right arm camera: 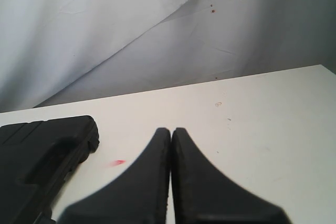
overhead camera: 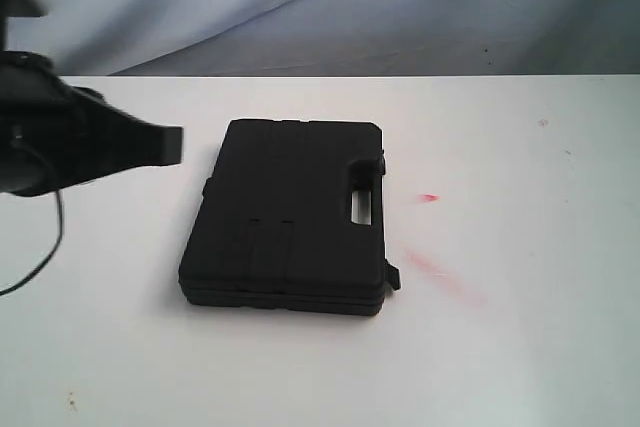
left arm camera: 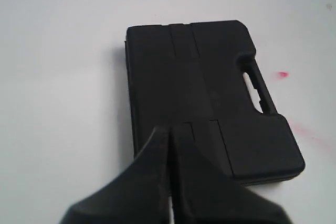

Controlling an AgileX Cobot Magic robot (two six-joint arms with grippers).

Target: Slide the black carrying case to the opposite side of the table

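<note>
The black case (overhead camera: 290,212) lies flat near the middle of the white table (overhead camera: 520,347), with its handle slot (overhead camera: 362,205) on its right-hand side. My left gripper (overhead camera: 178,144) is shut with nothing in it and hovers high above the table, well clear of the case. In the left wrist view the shut left gripper (left arm camera: 170,129) overlaps the near edge of the case (left arm camera: 210,87). My right gripper (right arm camera: 171,131) is shut and empty over bare table, to the right of the case (right arm camera: 37,156). The exterior view does not show it.
Red smears (overhead camera: 430,197) mark the table just right of the case, with a fainter streak (overhead camera: 440,272) below them. A grey-white cloth backdrop (overhead camera: 330,7) hangs behind the table's far edge. A black cable (overhead camera: 45,247) trails from the left arm.
</note>
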